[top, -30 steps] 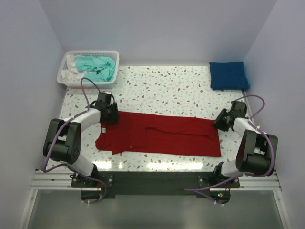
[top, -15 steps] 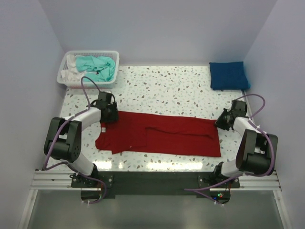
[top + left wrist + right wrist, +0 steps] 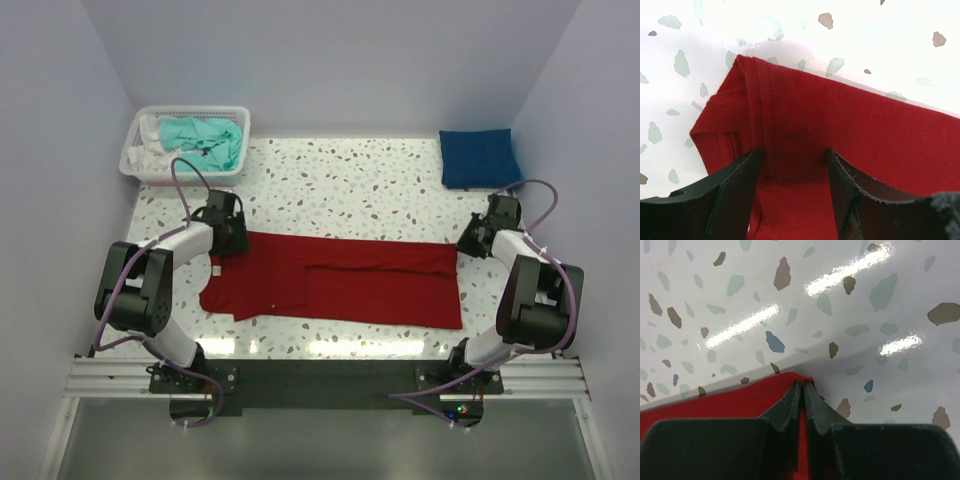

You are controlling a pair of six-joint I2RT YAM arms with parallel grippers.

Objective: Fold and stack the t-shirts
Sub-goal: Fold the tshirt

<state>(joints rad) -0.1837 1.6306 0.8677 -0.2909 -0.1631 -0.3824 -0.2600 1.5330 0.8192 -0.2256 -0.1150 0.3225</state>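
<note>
Red shirt [image 3: 340, 282]: flat on table [image 3: 350, 180], front-middle, long axis running left to right between the two arms. Looks part-folded, with a lengthwise flap over the right half. Wider, sleeve-looking end toward left arm, straight end toward right arm.

Key relation: one gripper at each end of the far long edge, each arm nearest its own end. So any lift or fold likely goes from that far edge, both ends together.

Left gripper [image 3: 232, 238]: down at far-left corner of the red shirt. Fingers [image 3: 735, 192] spread well apart in wrist view, straddling a seamed fold of cloth, red fabric filling the gap. Nothing clamped yet; would need to close before pulling.

Right gripper [image 3: 470, 242]: at far-right corner. Fingertips [image 3: 790, 402] pressed together in wrist view, a thin sliver of red pinched between them, right at the cloth's corner. Shallow bite, so slipping out under tension seems possible.

Blue shirt [image 3: 480, 157]: folded, far-right corner of table, well apart from the red one.

Teal shirt [image 3: 205, 140]: bunched in basket [image 3: 140, 172], far-left, beside something white. Not yet handled, by the look of it.

Task judged early-to-mid: one folded, one in hand, one waiting.
</note>
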